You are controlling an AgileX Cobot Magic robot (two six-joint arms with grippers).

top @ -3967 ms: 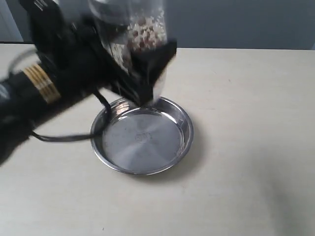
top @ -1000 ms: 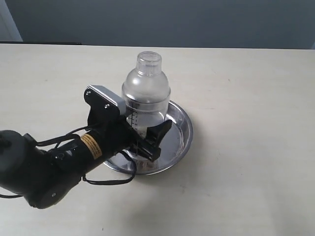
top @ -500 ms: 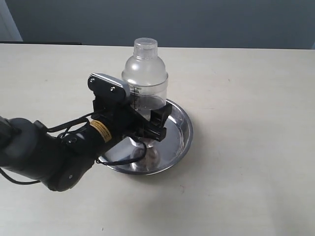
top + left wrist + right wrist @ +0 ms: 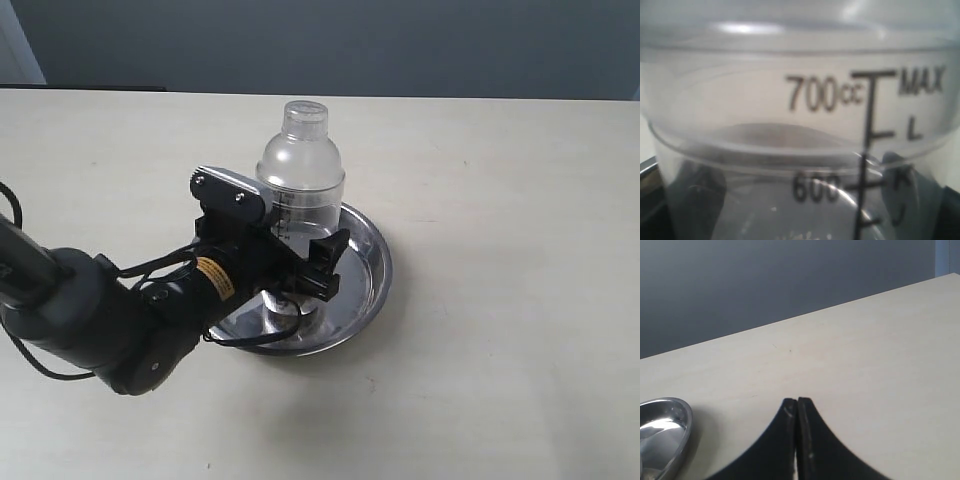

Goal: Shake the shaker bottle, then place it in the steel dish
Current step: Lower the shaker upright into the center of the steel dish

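Observation:
The shaker bottle (image 4: 300, 170) stands upright inside the steel dish (image 4: 372, 262), its domed shoulder and narrow neck cap on top. My left gripper (image 4: 298, 272) is shut around the bottle's lower body, one dark finger (image 4: 330, 262) showing on its right side. The gripper hides the granules and the bottle's base. In the left wrist view the bottle (image 4: 800, 100) fills the frame, with the 700cc, 600 and MAX marks in sight. My right gripper (image 4: 797, 404) is shut on nothing over bare table, with the dish rim (image 4: 682, 426) off to one side.
The pale table (image 4: 500, 350) spreads around the dish on all sides. A dark wall lies beyond the table's far edge (image 4: 450, 97). The left arm's black body and cables (image 4: 110, 320) lie over the table left of the dish.
Four seconds ago the bottle was held high above the dish. Since then it has come down into the dish, and over the last half second it settled slightly lower and to the right.

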